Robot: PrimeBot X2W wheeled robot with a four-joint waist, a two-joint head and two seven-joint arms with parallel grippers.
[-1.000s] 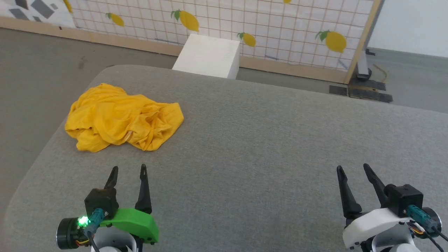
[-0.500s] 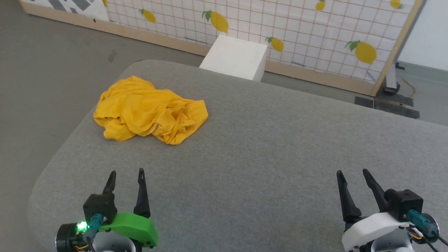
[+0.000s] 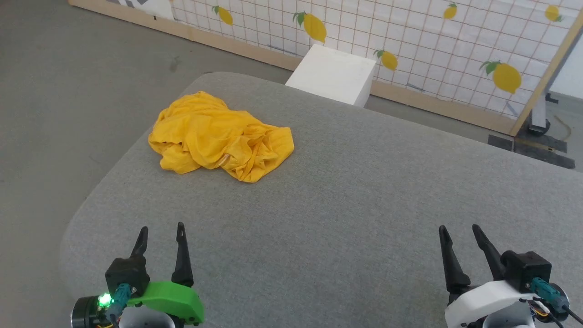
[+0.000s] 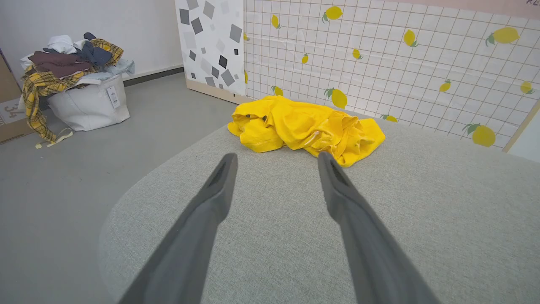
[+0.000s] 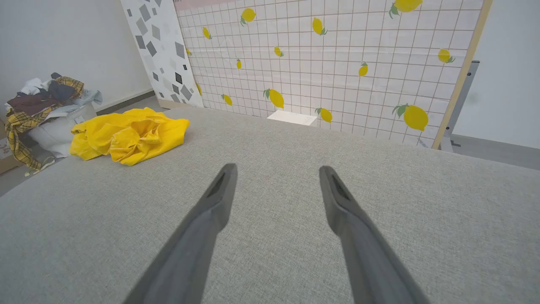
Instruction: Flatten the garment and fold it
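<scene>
in the head view the garment (image 3: pixel 218 136) lay crumpled in a yellow heap in the upper left of the frame, on the grey padded table (image 3: pixel 364 205) near its far left corner. the left gripper (image 3: pixel 162 226) sat at the lower left and the right gripper (image 3: pixel 458 227) at the lower right. each had its fingers apart and empty, well apart from the cloth. a white box (image 3: pixel 334 73) stood at the top centre before a lemon-print panel (image 3: pixel 432 41).

in the left wrist view the two fingers stood spread in the lower half, with the garment past their tips at upper centre, untouched. a white bag (image 4: pixel 88 105) piled with clothes sat on the floor at the upper left.

in the right wrist view the fingers were likewise spread over grey fabric, and the garment lay at the middle left.
</scene>
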